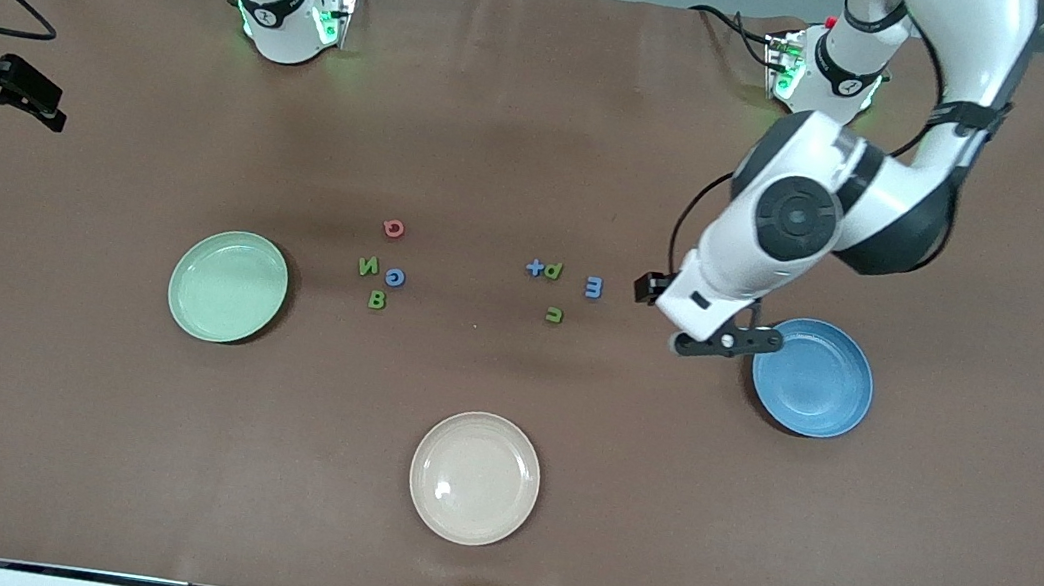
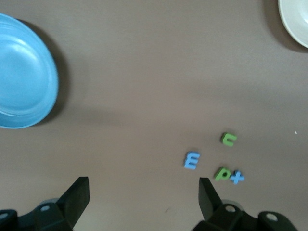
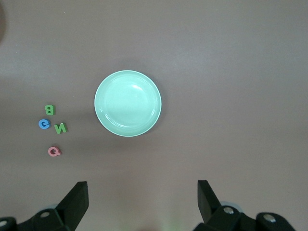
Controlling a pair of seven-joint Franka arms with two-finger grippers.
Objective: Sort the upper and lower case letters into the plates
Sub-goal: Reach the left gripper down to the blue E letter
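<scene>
8 letters (image 1: 474, 277) mid-frame in 2 clusters between pale green plate (image 1: 228, 286) and blue plate (image 1: 813, 377). Left gripper (image 1: 727, 341) over table beside blue plate, fingers wide, empty. Right gripper (image 3: 142, 197) high over green plate, fingers wide, empty

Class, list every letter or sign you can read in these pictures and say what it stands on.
"Q": red piece on the table.
"N": green piece.
"C": blue piece.
"B": green piece.
"t": blue piece.
"p": green piece.
"E": blue piece.
"c": green piece, uncertain.
The plates carry no text.
</scene>
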